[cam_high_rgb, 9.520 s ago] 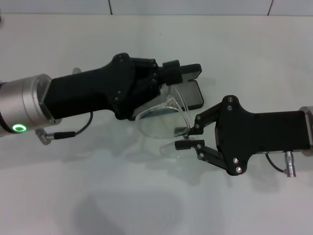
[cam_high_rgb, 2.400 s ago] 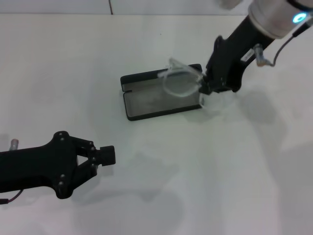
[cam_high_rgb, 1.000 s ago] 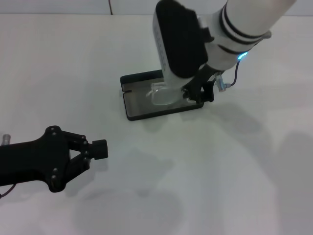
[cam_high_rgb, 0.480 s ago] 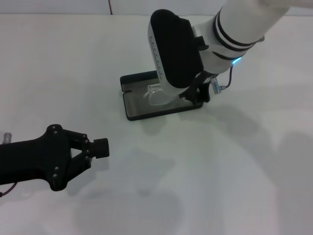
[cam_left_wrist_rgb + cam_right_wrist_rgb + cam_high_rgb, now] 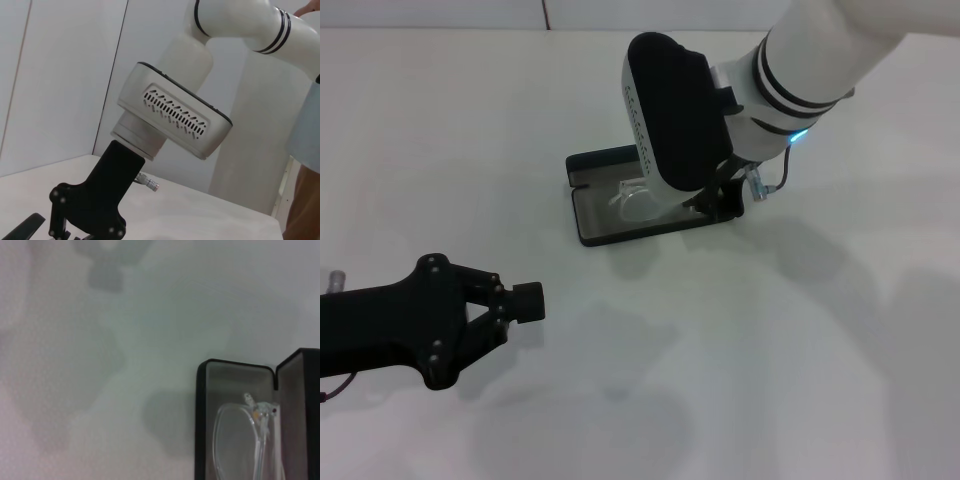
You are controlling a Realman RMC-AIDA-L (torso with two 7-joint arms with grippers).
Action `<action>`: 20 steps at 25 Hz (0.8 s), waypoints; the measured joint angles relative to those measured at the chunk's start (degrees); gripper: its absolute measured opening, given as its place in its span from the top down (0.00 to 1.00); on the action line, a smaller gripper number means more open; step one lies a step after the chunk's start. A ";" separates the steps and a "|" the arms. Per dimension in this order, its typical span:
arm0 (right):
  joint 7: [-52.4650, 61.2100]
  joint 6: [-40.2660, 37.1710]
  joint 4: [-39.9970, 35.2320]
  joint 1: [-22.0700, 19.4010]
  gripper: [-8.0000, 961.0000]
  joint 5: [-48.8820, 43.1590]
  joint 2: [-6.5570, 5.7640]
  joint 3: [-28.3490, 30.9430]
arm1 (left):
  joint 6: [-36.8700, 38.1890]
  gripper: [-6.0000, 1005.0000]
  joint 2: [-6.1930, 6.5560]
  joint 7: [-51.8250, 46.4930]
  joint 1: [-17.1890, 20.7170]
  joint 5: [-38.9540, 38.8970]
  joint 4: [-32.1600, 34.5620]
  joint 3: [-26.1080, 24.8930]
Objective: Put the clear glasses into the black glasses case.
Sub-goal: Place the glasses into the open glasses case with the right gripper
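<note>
Head view shows the right pincer (image 5: 712, 200) lowered over the open black glasses case (image 5: 592, 228), mostly hidden under its own bulky wrist, so whether its fingers are apart or clamped on the frame cannot be told. Just beyond it, the clear glasses (image 5: 638, 199) sit inside the grey-lined tray of the case; the right wrist view shows one lens and a hinge lying within the tray's rounded end, close to the wall that meets the raised lid. How the far half of the frame sits is hidden.

The placing step looks nearly done. To finish it well, the pincer should let go only once the frame rests flat on the lining, then lift straight up so a finger does not snag a thin arm and drag the spectacles back out or tip the light case on the white bench (image 5: 800, 350).

Well apart, near the front, the left pincer (image 5: 512, 306) waits idle, its fingers together.
</note>
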 joint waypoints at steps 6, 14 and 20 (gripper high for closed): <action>0.00 0.48 0.02 -0.12 0.89 0.47 0.00 -0.08 | 0.00 0.95 0.02 -0.05 -0.19 0.00 -0.03 0.00; 0.07 0.78 0.05 0.14 0.89 0.51 0.00 0.15 | 0.00 0.95 -0.03 -0.05 -0.34 0.00 -0.09 0.00; 0.01 1.57 0.22 0.11 0.89 0.82 0.00 -0.38 | 0.00 0.95 -0.17 -0.06 -0.43 0.00 -0.13 0.00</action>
